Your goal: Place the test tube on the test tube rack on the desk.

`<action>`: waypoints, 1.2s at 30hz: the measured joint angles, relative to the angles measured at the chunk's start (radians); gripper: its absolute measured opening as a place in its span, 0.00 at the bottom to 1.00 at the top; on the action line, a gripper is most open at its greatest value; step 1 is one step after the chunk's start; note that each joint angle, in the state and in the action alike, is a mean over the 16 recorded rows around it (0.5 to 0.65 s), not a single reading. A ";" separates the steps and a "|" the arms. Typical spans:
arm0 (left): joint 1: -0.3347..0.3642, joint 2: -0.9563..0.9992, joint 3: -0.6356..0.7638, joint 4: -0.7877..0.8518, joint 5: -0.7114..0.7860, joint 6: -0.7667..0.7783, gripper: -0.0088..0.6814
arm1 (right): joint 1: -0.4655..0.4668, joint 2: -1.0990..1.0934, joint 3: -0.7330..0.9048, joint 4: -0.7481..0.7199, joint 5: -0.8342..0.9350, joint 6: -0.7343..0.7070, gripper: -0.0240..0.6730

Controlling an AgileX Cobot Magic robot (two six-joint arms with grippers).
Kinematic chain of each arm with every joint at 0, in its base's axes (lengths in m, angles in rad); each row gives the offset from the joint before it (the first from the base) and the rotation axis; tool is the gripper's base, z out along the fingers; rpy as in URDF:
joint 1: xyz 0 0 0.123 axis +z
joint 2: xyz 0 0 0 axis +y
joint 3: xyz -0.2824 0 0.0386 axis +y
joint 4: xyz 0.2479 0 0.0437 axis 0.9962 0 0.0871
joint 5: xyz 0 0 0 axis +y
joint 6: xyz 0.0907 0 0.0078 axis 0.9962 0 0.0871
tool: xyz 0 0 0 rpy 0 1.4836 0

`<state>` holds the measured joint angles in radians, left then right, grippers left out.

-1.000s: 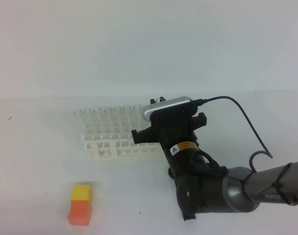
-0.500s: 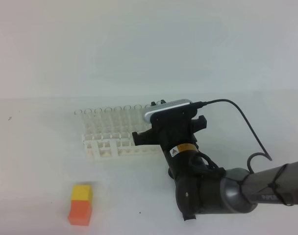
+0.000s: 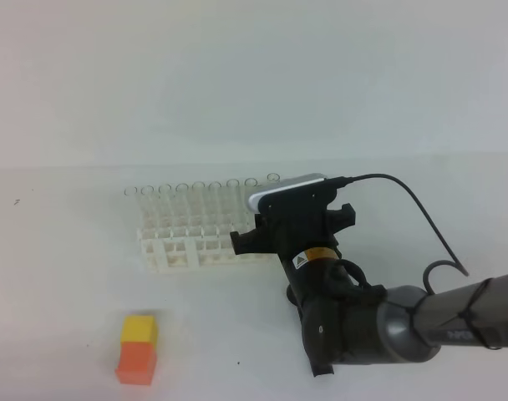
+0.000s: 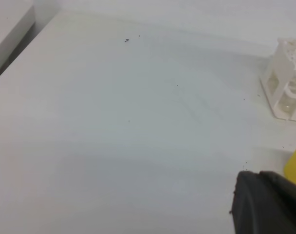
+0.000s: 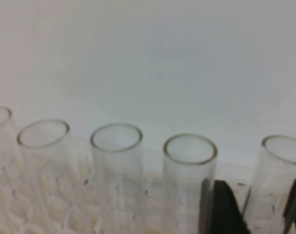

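Upright in the white test tube rack (image 3: 195, 242) on the desk (image 3: 62, 276), a row of clear tubes is seen; the test tube (image 5: 279, 180) stands between the right gripper's (image 5: 257, 204) parted fingers (image 5: 226, 204).

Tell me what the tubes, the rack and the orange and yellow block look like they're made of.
Tubes: clear glass or clear plastic, since the rack shows through the walls and the rims are thin and round; which one is uncertain.
Rack: white moulded plastic, matte, with an open lattice.
Block: opaque, matte yellow over orange, possibly painted wood or plastic; too small to tell.
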<state>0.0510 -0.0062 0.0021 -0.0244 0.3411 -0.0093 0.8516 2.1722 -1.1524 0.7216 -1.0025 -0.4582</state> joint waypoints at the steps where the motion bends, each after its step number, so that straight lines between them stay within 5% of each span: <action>1: 0.000 0.000 0.000 0.000 0.000 0.000 0.01 | 0.000 -0.003 0.001 0.002 0.004 -0.005 0.46; 36: 0.000 -0.001 0.000 0.000 0.000 0.000 0.01 | 0.001 -0.023 0.007 0.056 0.028 -0.038 0.51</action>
<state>0.0508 -0.0074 0.0021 -0.0244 0.3411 -0.0093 0.8525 2.1490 -1.1455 0.7774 -0.9744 -0.4957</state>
